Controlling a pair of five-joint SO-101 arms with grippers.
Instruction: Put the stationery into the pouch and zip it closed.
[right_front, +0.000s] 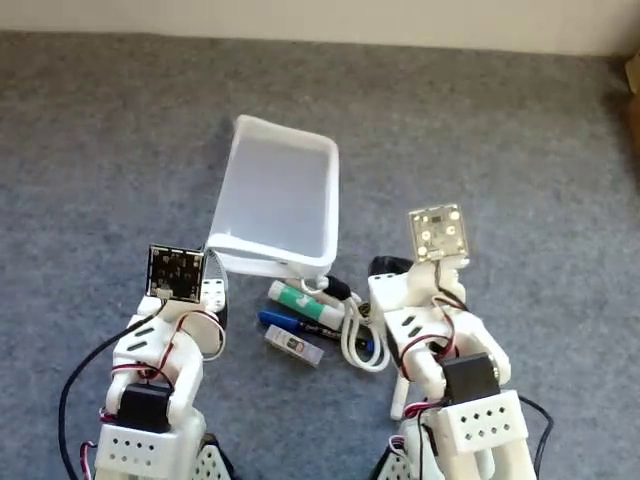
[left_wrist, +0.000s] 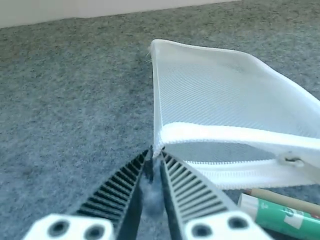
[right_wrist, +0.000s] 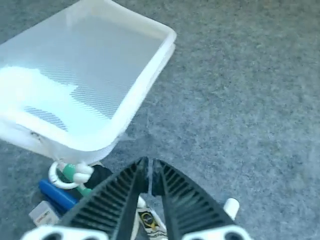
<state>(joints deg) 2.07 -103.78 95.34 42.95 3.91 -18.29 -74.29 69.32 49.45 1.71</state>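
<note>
The left gripper (left_wrist: 152, 162) is pinching the white mesh pouch (left_wrist: 225, 95) at its near-left corner, while the right gripper (right_wrist: 149, 172) is hovering, jaws together, above the stationery (right_front: 305, 300).

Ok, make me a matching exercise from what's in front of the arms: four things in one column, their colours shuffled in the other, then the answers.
Things
1. pouch
2. glue stick nearest the pouch
3. marker next to it, toward the arms
4. carpet

Colours
A. blue
B. grey
C. white, see-through mesh
D. green and white

Pairs: 1-C, 2-D, 3-A, 4-B
</note>
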